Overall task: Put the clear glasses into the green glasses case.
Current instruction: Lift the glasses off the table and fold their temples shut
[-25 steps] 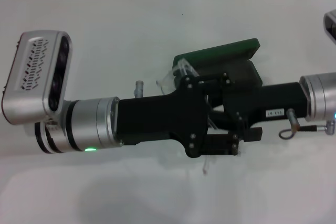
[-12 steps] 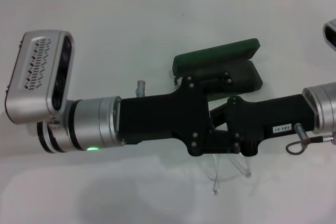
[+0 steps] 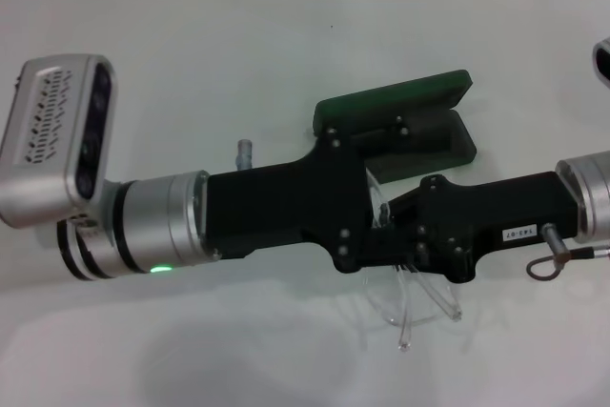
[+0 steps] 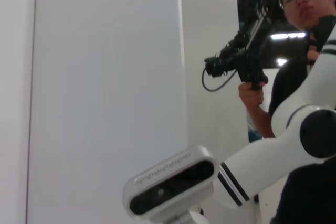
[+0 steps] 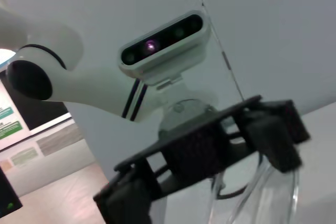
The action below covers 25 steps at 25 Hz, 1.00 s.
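The green glasses case (image 3: 456,136) lies open on the white table, its lid (image 3: 396,100) raised toward the back. Just in front of it my two grippers meet tip to tip. The clear glasses (image 3: 424,297) hang below the right gripper (image 3: 405,231), off the table, temple arms pointing down; part of the lens shows between the two grippers. My right gripper looks shut on them. The left gripper (image 3: 345,205) reaches in from the left. In the right wrist view the left gripper (image 5: 202,156) has its fingers spread wide, with the glasses (image 5: 273,198) hanging in front.
The white table (image 3: 191,54) runs back to a tiled wall. A person (image 4: 299,3) holding a black camera rig stands beyond the robot in the left wrist view, where the right arm's wrist camera (image 4: 170,182) also shows.
The glasses have gone from beside the case's left end down to below the grippers. The right gripper has shifted toward the front and to the right; the left arm has drawn back slightly to the left.
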Available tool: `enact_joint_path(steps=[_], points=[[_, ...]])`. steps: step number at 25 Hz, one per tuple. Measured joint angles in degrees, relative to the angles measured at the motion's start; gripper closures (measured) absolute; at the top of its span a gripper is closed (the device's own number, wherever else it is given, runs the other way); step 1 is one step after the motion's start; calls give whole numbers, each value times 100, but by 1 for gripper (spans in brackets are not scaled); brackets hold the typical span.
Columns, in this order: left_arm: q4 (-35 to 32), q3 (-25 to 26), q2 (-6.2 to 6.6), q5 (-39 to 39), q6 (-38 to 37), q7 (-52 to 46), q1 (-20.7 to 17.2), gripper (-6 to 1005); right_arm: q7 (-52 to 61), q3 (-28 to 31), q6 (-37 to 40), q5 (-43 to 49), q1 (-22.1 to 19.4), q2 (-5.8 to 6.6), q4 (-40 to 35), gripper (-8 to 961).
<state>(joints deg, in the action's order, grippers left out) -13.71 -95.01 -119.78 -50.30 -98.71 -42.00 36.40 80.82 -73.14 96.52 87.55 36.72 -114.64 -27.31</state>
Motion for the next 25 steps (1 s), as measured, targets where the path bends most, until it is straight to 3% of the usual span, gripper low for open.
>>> enact_joint_path(steps=[5, 14, 25], points=[[-172, 0, 23, 82, -105, -28, -152, 288, -54, 358, -33, -17, -167, 42, -22, 830], [-392, -19, 72, -118, -207, -423, -245, 288, -452, 1234, -144, -51, -432, -59, -44, 832], [-364, -1, 78, -322, 6, -955, -39, 288, -630, 1044, -95, -19, -406, -79, -70, 835]])
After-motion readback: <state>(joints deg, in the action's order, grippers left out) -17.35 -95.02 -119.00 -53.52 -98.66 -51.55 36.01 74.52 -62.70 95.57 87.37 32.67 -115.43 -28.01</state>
